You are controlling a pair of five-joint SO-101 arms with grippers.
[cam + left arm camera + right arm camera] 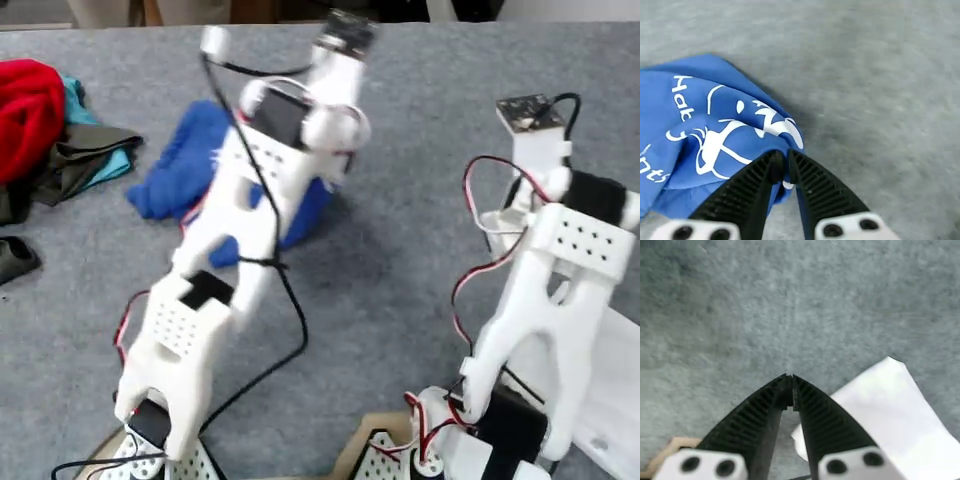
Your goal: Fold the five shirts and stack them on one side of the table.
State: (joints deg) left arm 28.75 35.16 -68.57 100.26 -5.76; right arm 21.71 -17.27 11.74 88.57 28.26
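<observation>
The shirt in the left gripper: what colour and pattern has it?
The shirt is blue with white print, clearest in the left wrist view.

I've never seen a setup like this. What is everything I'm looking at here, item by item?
table: one, grey, under everything.
blue shirt: one, blue with white print, crumpled mid-table.
red shirt: one, red, in a heap at the high view's left edge.
teal shirt: one, teal, in the same heap.
dark shirt: one, dark grey-green, in the same heap.
dark item: one, black, in front of the heap; cannot tell what it is.
white cloth: one, white, lying flat beside the right arm.
left arm: one, white, over the blue shirt, jaws shut on a fold of it.
right arm: one, white, jaws shut on nothing.
</observation>
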